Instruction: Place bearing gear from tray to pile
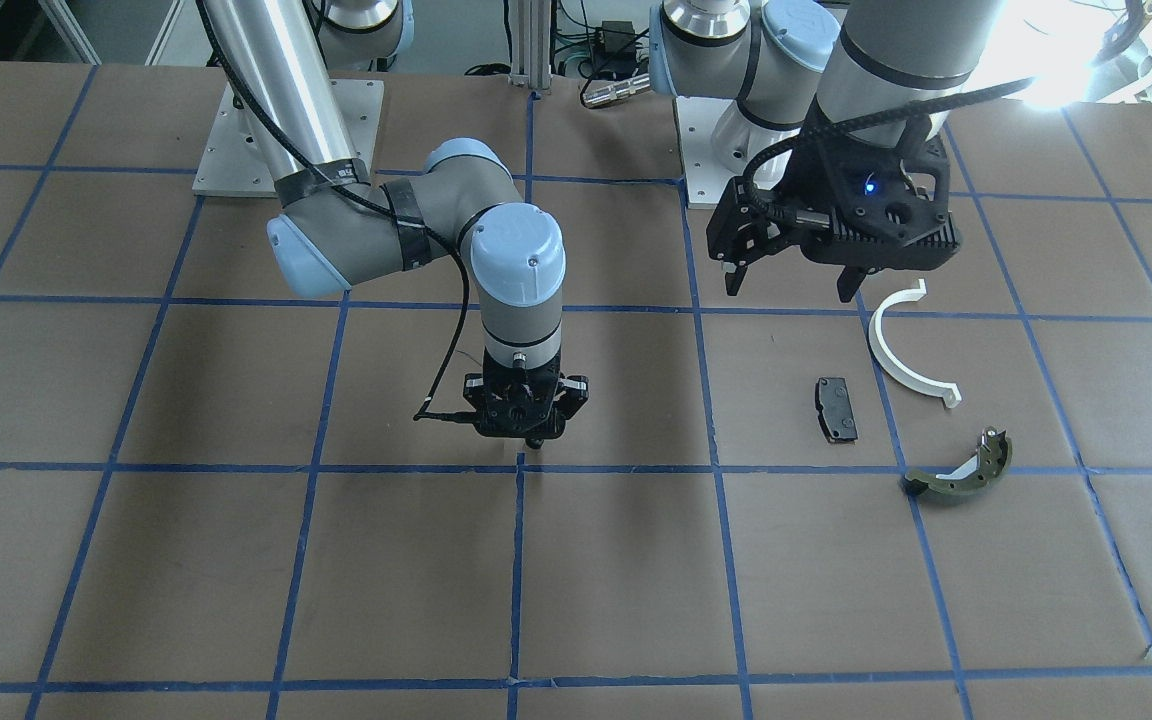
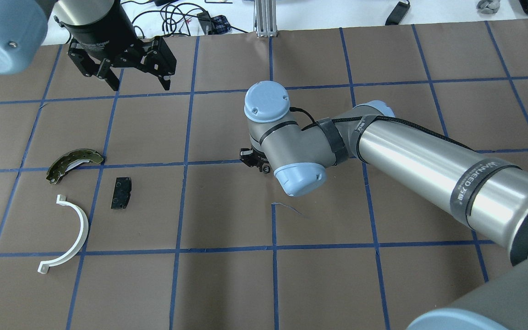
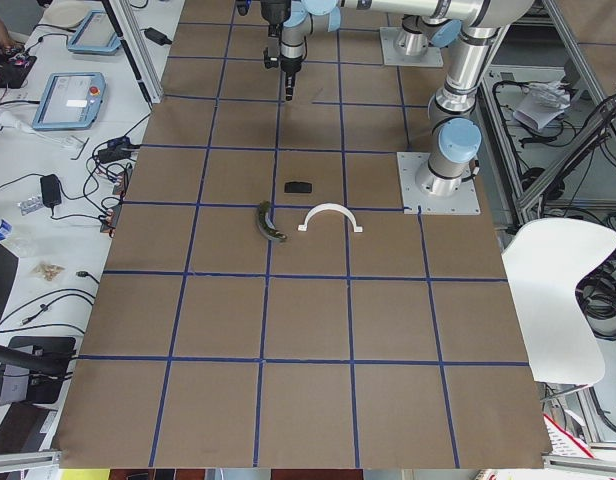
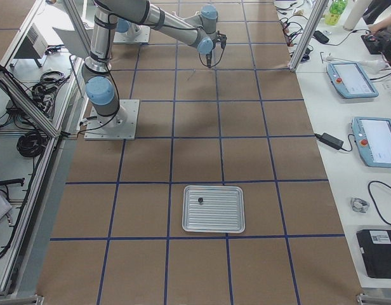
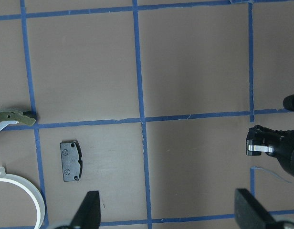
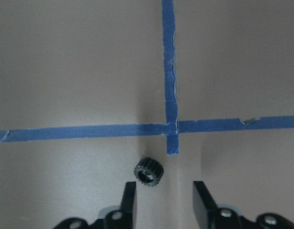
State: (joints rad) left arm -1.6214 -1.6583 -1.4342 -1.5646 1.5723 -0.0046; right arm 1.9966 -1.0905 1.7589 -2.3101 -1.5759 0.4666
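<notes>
The right gripper (image 6: 164, 193) was found low over the table (image 6: 66, 71), its jaws parted and nothing held between them. The bearing gear (image 6: 148, 171) was seen lying on the table just ahead of the fingertips, beside a crossing of blue tape (image 6: 171, 128), touched by neither finger. That spot was judged a halfway station, since the pile (image 2: 121, 193) lay well apart on the other arm's side. There a black pad (image 5: 70, 161), a white half-ring (image 2: 78, 229) and an olive shoe (image 2: 74, 162) were spread loosely near one another. Beyond them the left gripper (image 2: 140, 85) was held raised, wide apart and empty, presumably to fetch the gear. Farthest off, the tray (image 4: 214, 227) was seen with one small dark part (image 4: 200, 201) in it.
</notes>
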